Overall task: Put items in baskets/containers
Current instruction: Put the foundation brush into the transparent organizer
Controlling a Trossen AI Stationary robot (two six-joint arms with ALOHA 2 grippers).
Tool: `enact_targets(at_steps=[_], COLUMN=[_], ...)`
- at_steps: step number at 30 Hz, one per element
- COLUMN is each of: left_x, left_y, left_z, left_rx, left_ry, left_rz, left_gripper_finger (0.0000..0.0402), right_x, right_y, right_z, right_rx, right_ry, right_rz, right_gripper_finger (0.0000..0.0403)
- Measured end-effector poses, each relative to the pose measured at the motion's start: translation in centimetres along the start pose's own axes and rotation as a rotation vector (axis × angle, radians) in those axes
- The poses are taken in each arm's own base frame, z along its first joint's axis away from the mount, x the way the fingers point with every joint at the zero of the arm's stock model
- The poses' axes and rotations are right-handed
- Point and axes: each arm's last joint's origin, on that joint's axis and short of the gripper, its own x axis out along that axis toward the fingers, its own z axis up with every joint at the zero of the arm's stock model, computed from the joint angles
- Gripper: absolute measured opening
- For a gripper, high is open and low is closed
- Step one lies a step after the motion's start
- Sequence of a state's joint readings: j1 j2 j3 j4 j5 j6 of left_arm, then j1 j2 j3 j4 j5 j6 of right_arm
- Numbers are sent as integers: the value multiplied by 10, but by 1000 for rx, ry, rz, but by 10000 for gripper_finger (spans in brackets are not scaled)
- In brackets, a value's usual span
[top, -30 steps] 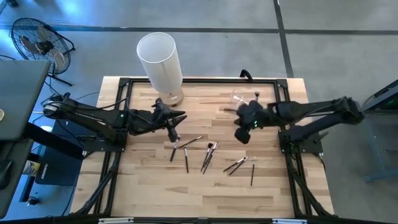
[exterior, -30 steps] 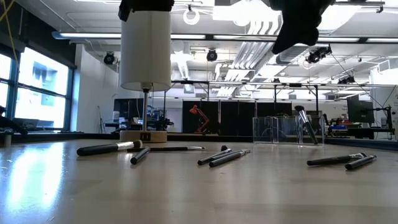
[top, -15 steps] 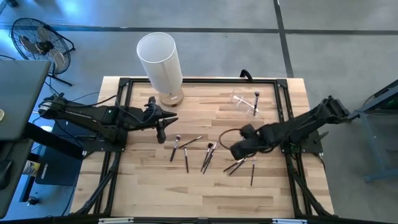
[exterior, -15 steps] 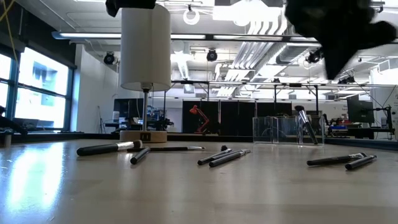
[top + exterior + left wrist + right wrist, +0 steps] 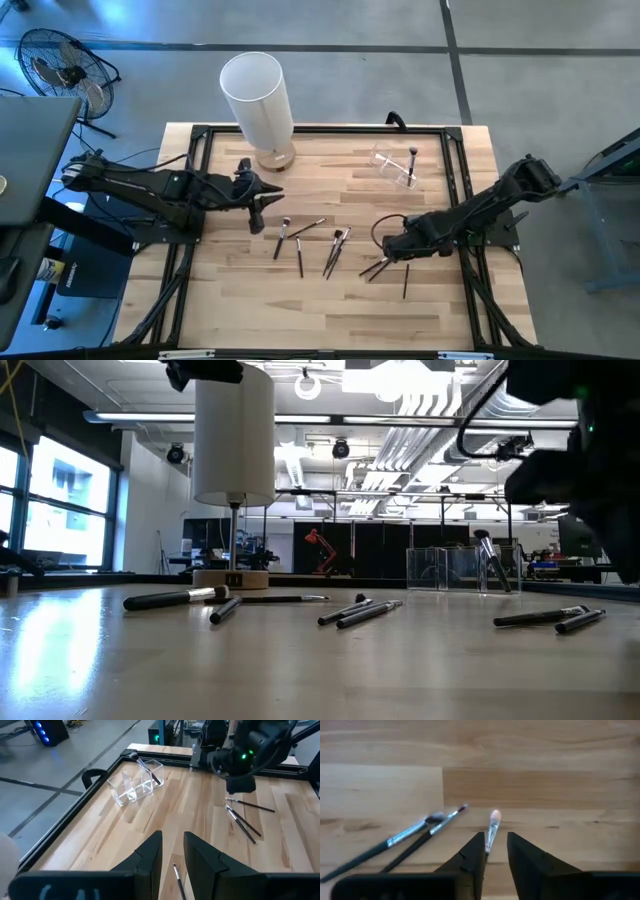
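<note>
Several thin dark-handled brushes lie flat on the wooden table: a middle group [image 5: 300,245] and a right group [image 5: 385,265]. One brush [image 5: 412,157] stands tilted in the clear holder [image 5: 393,166]. The tall white cylinder [image 5: 257,98] stands at the far edge on its tan base. My right gripper [image 5: 388,246] hangs low over the right group, slightly open. Its fingers stand on either side of one brush [image 5: 493,822], and I cannot tell if they touch it. My left gripper [image 5: 258,210] hovers left of the middle group, slightly open and holding nothing.
Black frame rails [image 5: 200,160] run along the table's edges. A pair of brushes [image 5: 415,837] lies just beside the right gripper's fingers. A fan [image 5: 60,65] stands on the floor beyond the far left corner. Bare wood shows along the near edge [image 5: 320,320].
My right gripper has swung from beside the clear holder toward the near edge and dropped low over the right group of brushes. My left gripper has drawn back toward the table's left edge, away from the middle brushes. No brush has moved.
</note>
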State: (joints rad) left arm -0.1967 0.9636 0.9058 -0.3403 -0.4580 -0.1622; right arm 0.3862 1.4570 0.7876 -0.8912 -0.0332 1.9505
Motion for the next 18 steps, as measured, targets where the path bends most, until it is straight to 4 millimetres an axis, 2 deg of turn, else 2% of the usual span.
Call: enact_targets(at_steps=[7, 18], left_x=[0, 0], left_y=[0, 0], left_z=[0, 0], left_rx=[0, -2], left_ry=[2, 4], left_rz=[-2, -2], left_gripper_finger=[75, 75], right_x=[17, 29], right_y=[-8, -12], right_z=[4, 9], right_rx=[27, 44], right_ry=[2, 1], right_rz=[0, 24], right_gripper_finger=[109, 110])
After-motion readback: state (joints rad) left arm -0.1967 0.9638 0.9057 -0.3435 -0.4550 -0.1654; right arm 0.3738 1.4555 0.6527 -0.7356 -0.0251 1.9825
